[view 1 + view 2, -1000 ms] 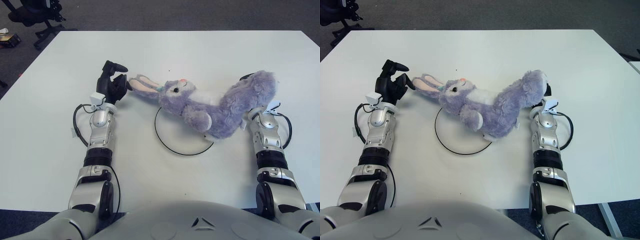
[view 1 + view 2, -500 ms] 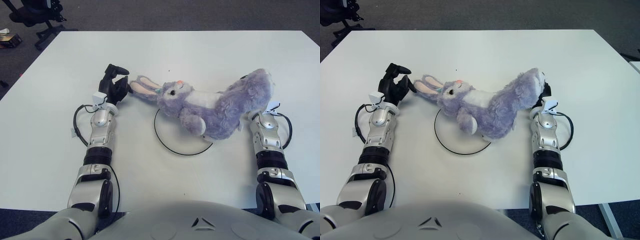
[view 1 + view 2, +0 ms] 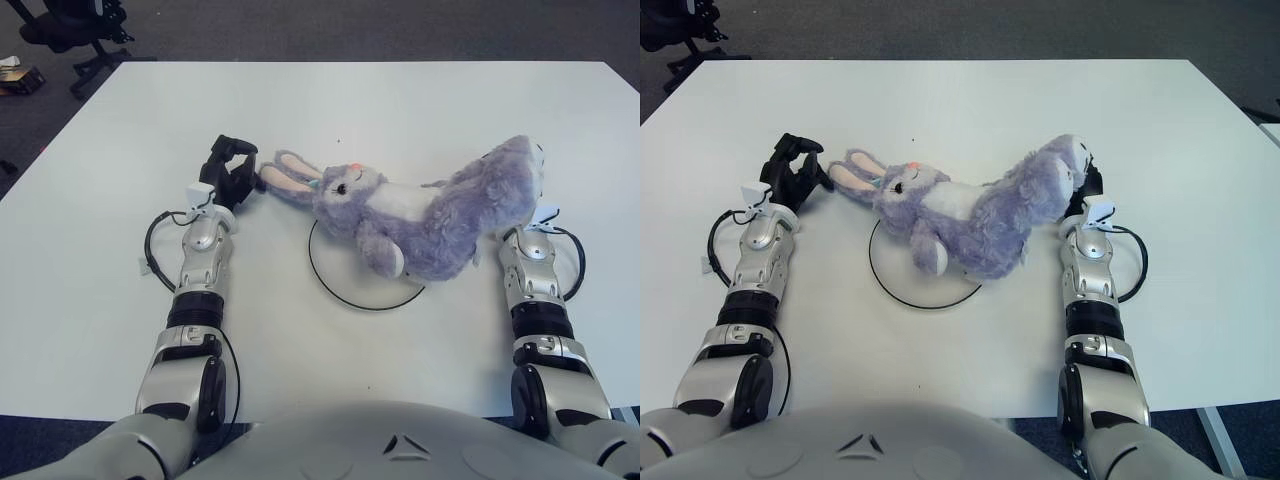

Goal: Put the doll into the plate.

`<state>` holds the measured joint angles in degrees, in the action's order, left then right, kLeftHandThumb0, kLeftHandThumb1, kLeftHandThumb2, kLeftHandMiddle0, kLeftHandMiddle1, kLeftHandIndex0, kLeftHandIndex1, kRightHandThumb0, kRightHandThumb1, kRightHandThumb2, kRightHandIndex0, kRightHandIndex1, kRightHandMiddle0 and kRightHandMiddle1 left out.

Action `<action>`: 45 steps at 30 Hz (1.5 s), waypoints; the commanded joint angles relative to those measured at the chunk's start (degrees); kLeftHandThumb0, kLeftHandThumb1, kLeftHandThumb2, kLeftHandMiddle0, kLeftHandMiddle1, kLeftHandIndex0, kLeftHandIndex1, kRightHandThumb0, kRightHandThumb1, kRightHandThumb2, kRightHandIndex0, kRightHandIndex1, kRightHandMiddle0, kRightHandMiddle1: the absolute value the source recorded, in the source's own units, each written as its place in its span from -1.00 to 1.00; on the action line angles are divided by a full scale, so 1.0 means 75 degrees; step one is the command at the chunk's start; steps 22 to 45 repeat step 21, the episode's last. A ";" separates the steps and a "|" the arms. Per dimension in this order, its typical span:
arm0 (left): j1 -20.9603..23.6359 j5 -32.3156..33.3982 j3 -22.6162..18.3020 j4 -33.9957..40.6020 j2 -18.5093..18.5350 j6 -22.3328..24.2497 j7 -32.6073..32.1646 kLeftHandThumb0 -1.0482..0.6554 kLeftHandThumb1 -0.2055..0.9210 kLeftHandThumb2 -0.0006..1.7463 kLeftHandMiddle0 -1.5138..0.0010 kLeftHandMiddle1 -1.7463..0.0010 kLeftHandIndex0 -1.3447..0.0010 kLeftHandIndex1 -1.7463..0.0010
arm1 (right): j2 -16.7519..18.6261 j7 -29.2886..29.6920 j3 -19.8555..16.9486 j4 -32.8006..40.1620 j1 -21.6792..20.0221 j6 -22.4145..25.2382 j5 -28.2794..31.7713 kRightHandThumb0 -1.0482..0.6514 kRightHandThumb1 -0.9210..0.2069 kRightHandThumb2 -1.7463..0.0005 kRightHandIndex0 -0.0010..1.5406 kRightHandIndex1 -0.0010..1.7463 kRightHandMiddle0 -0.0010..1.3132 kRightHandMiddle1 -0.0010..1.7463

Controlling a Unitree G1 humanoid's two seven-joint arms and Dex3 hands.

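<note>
The doll, a purple plush bunny with a white belly, lies on its side across the plate, a white disc with a thin black rim. Its head and pink-lined ears point left, and its hind end sticks up at the right, off the plate. My right hand is mostly hidden behind that hind end, with dark fingers showing at the fur's edge, gripping it. My left hand is curled just left of the ear tips and holds nothing.
The white table stretches far behind the doll. An office chair and a small box stand on the dark floor beyond the table's far left corner. A black cable loops beside my left forearm.
The doll has shifted left and settled lower over the plate, while my right hand stayed still. My left hand's fingers have curled in and it has dropped slightly beside the ears.
</note>
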<state>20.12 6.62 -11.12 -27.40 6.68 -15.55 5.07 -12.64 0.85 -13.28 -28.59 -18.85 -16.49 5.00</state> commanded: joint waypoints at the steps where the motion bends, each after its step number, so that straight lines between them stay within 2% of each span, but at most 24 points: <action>1: -0.0336 -0.0039 0.0037 -0.0182 -0.0049 0.0300 -0.0112 -0.18 1.00 -0.49 -0.16 -1.00 0.59 -0.92 | 0.0097 0.0046 0.0049 -0.0195 0.0228 0.0115 -0.0077 -0.21 -0.68 0.14 0.10 1.00 -0.52 1.00; 21: -0.0316 -0.0201 0.0146 0.0000 -0.0039 0.0762 -0.0458 -0.18 1.00 -0.48 -0.12 -1.00 0.60 -0.93 | 0.0088 0.0056 0.0066 -0.0270 0.0191 0.0048 -0.0063 -0.21 -0.66 0.12 0.12 1.00 -0.51 1.00; 45: -0.0316 -0.0201 0.0146 0.0000 -0.0039 0.0762 -0.0458 -0.18 1.00 -0.48 -0.12 -1.00 0.60 -0.93 | 0.0088 0.0056 0.0066 -0.0270 0.0191 0.0048 -0.0063 -0.21 -0.66 0.12 0.12 1.00 -0.51 1.00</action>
